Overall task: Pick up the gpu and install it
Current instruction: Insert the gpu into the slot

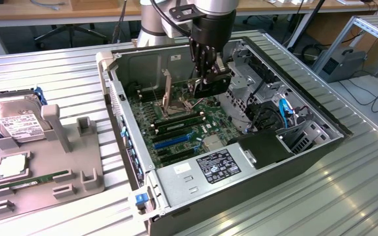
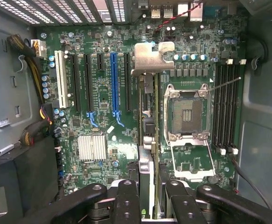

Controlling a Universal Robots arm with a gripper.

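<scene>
Now the tool (image 2: 149, 192) pinches the gpu (image 2: 147, 121) on edge; to seat well, I think it must hang upright, parallel to the blue slot (image 2: 113, 84) beside the tool.

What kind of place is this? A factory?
More likely a robotics lab: a robot arm reaches into an open computer case on a metal bench, a hard drive sits in a tray, desks stand behind.

The exterior camera stands off the arm (image 1: 210, 22), high and at a slant, looking down on the whole open computer case (image 1: 119, 101) and the ribbed table (image 1: 350, 199) around it. The wrist camera rides close above the gripper (image 2: 149, 198), staring straight down past the gpu (image 2: 152, 58) onto the motherboard (image 2: 103, 95), the part both views share
</scene>
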